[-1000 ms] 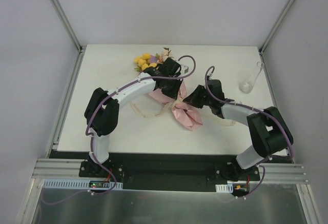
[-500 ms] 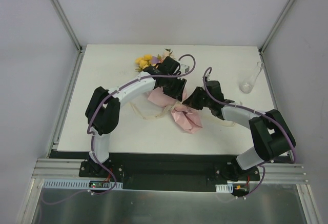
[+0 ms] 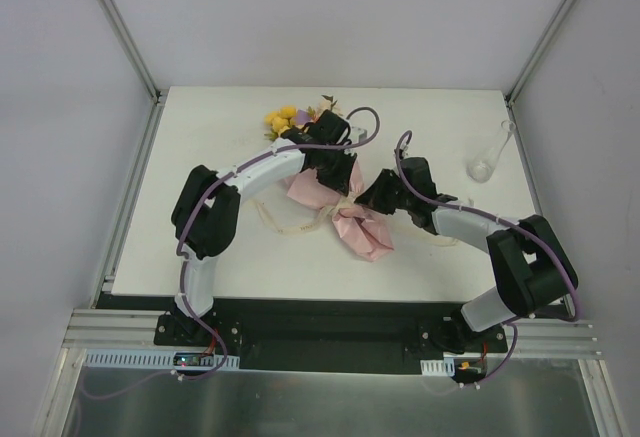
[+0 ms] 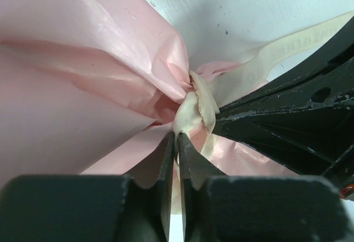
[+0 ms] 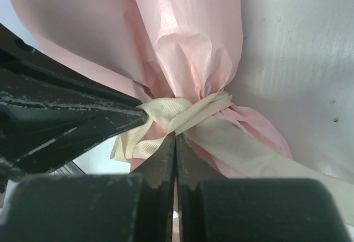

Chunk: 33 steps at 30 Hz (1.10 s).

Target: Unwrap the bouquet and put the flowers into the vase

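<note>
The bouquet lies across the table's middle, its yellow and pink flowers (image 3: 283, 119) at the back and the pink wrapping paper (image 3: 365, 232) toward the front. A cream ribbon (image 4: 196, 109) is knotted round the paper's waist. My left gripper (image 4: 178, 135) is shut on the ribbon at the knot, with a cream strip showing between the jaws. From the other side, my right gripper (image 5: 175, 137) is shut on a fold of the ribbon (image 5: 182, 113). In the top view both grippers meet over the waist (image 3: 352, 191). The clear glass vase (image 3: 487, 162) stands at the far right.
Loose cream ribbon tails (image 3: 285, 225) trail on the white table (image 3: 228, 264) left of the bouquet, and another runs right under the right arm. Grey walls and metal posts close in the table at the back and sides.
My left gripper's jaws opened and closed again at the ribbon knot, and its forearm shifted slightly. The right gripper stayed shut in place.
</note>
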Tool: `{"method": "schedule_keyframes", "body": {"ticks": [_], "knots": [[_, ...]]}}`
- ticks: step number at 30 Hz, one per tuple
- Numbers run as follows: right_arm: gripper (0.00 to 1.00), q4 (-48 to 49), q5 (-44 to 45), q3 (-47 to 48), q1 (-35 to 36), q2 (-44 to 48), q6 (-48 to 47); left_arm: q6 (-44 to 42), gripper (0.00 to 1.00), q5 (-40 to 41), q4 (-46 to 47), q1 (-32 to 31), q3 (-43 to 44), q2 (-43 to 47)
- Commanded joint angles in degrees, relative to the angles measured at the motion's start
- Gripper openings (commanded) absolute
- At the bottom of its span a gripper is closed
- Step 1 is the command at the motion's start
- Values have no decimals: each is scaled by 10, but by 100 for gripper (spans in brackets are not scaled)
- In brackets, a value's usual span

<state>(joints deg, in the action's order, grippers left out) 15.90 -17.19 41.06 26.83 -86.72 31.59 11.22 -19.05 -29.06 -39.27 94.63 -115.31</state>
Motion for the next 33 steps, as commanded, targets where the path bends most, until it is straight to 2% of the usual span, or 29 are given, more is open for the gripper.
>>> {"method": "schedule_keyframes", "body": {"ticks": [1,3,7,13,14,17,18,20,21,27,31,33], "knots": [[1,-1,6,9,3,23,-7,-14,0,-3,-7,2,20,16],[1,-15,21,8,3,29,-9,-21,0,19,-6,2,16,43],[1,-42,56,10,2,34,-14,-27,0,124,35,2,-32,121],[2,-60,72,25,-9,6,-21,-3,0,155,60,2,-80,199],[4,-63,69,29,-10,3,-24,2,0,148,60,2,-83,209],[19,-72,50,43,-8,4,-48,9,0,126,60,2,-90,226],[29,-75,42,46,-7,8,-67,10,0,119,60,1,-92,229],[38,-94,38,54,-4,28,-90,12,0,106,61,1,-90,230],[47,-105,47,57,2,38,-101,19,0,90,61,1,-91,229],[71,-156,66,68,30,105,-213,30,0,43,61,1,-91,211],[69,-172,26,103,52,84,-266,32,0,34,61,1,-90,207],[63,-169,21,122,74,74,-283,31,0,35,61,2,-92,206]]}}
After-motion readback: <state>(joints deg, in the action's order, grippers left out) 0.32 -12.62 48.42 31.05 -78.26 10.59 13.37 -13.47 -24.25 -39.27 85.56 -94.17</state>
